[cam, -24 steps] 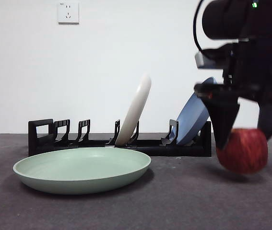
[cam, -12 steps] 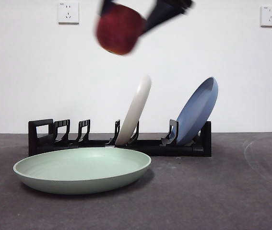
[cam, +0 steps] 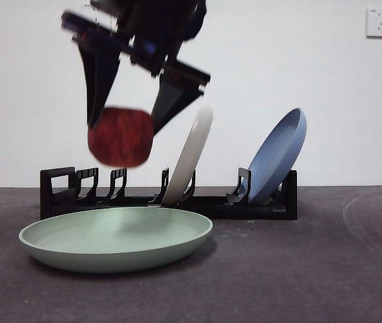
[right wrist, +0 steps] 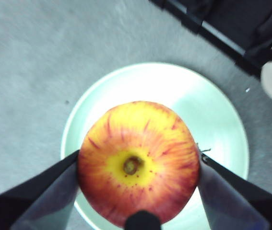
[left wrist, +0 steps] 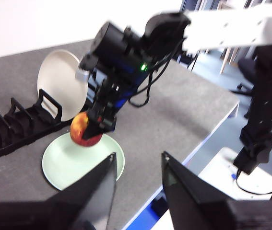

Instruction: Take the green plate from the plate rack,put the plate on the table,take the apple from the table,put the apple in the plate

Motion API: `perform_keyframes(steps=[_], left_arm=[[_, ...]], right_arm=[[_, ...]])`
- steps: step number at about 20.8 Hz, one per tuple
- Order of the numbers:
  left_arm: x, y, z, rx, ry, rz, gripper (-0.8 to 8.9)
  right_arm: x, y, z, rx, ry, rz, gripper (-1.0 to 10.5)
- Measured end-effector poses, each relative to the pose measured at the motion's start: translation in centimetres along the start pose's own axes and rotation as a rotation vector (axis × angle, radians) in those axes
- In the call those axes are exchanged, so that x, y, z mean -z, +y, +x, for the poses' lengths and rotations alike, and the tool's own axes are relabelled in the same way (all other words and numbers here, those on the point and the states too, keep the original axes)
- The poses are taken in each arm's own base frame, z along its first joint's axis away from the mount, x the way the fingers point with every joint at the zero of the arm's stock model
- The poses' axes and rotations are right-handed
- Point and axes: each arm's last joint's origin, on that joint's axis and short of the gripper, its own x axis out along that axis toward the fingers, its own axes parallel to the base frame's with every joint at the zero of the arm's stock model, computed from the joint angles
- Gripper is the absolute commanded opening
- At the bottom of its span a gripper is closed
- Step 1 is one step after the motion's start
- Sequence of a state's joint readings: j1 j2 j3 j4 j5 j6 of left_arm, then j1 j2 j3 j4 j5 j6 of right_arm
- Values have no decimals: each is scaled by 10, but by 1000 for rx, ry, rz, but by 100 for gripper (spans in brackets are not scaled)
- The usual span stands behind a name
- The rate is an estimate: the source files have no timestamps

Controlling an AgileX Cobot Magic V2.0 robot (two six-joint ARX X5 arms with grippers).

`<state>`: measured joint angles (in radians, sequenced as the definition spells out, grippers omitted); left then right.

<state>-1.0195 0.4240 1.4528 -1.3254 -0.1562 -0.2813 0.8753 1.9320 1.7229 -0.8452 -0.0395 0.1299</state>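
Apple (cam: 120,137) held in the air above the green plate (cam: 115,237), clear of it, pinched between the 2 jaws of the right gripper (cam: 124,124). Plate flat on the table (cam: 312,269), just before the plate rack (cam: 167,199) holding a cream-white plate (cam: 189,156) and blue plate (cam: 279,155). Left gripper (left wrist: 138,165) parted, grasping nothing, well apart.

1. The right gripper (cam: 122,124) hangs in the air, its wrist tilted, and its two black fingers (right wrist: 44,184) point downward, clamped on opposite sides of the apple (right wrist: 138,160).
2. The left gripper (left wrist: 138,165) waits high and apart, fingers spread with a clear gap, holding nothing.
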Motion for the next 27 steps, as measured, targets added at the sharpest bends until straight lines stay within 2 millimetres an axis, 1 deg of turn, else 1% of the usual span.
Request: perform_keyframes(steps=[3,6,8,11,16,19,20,23,24,25,26,27], left_arm=[[9,5,-16,16,-55,-28,157],[15,9,-27,28,-92,-50,157],[18,10,-30,32,-104,-59,157],[18,10,-30,34,-103,-62,157],[18,10,-30,38,-102,-62,157],[18,10,-30,38,-102,-62,157],[18,10,-30,38,-102,-62,157],[18,10,-30,38,-102,-62,157],[18,10,-30,38,-102,-62,157],[18,10,-30,38,-102,-62,157],[18,10,-30,38,-102,-62,157],[18,10,-30,38,-102,-62,157]], right_arm=[[3,-1,21,12,49,1,-12],[6,-2,40,18,93,3,-12],[8,-3,53,26,119,4,-12],[13,-5,72,38,166,-3,-12],[12,-5,74,37,161,-6,-9],[12,-5,74,37,161,-6,16],[12,-5,74,38,162,-6,71],[12,-5,74,38,165,-4,372],[12,-5,74,38,167,-4,451],[12,-5,74,38,167,-3,512],[12,-5,74,39,169,-2,539],[12,-5,74,39,171,-1,541]])
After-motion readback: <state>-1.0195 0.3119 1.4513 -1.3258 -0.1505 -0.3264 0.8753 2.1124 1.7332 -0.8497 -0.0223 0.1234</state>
